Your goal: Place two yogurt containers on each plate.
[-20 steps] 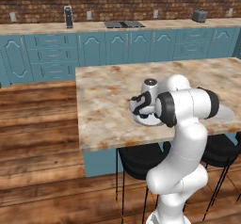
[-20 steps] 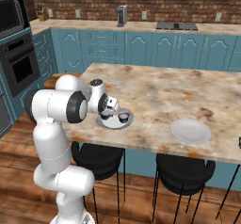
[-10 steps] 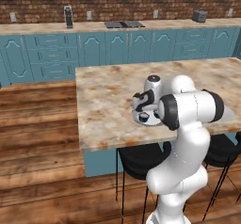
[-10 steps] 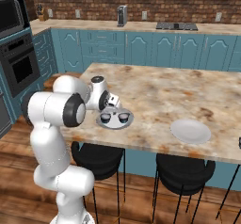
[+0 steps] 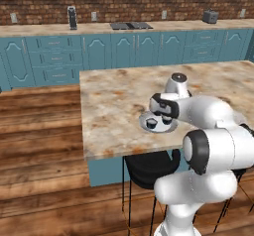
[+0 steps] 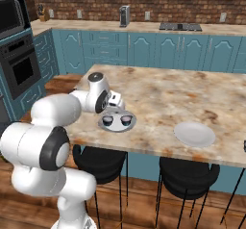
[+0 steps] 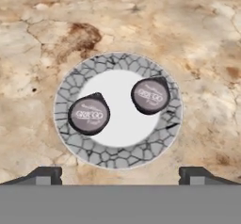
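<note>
Atop marble island (image 6: pixel 163 95), blue cabinets (image 6: pixel 144 47).

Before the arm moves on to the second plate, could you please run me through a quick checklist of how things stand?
1. Near plate holds two yogurt cups, one and another: ok.
2. Cups upright, apart, inside the rim: ok.
3. Tool open, carrying nothing, above the plate: ok.
4. Far plate has its two cups: not ok, it is bare.
5. Remaining two cups located: cannot tell.
6. Island counter free between the plates: ok.
</note>
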{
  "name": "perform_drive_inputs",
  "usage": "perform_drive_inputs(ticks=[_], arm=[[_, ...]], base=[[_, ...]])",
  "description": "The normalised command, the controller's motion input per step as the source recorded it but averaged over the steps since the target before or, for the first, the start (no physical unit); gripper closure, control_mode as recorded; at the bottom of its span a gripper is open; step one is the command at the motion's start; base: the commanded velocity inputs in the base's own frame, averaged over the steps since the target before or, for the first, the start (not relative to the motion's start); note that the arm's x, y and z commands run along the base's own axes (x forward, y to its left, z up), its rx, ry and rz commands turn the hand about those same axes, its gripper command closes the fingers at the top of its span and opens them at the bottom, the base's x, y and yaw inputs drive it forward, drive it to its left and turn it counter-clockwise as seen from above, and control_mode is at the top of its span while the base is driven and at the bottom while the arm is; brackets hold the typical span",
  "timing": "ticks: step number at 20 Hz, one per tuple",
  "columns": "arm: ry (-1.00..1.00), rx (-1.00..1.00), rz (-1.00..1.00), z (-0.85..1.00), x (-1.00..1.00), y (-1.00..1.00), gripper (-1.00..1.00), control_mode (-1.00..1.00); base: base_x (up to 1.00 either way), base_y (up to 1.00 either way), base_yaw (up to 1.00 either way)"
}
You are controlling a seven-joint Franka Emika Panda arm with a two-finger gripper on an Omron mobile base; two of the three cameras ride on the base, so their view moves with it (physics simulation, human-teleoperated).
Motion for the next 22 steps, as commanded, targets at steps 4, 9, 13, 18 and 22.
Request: perform_drive_inputs(ticks=[4,9,13,18,22], arm=[[-0.05,0.00,0.12,0.05,-0.67,0.00,-1.00,-1.00],[0.00,0.00,0.03,0.00,-0.12,0.00,-1.00,1.00],[0.00,0.00,0.00,0.00,0.00,0.00,-1.00,1.00],[0.00,0.00,0.00,0.00,0.00,0.00,-1.00,1.00],[0.00,0.00,0.00,0.00,0.00,0.00,-1.00,1.00]], base=[[0.00,0.00,0.00],[-0.54,-0.26,0.06],[-0.38,-0.99,0.00],[-0.01,-1.00,0.00],[0.00,-1.00,0.00]])
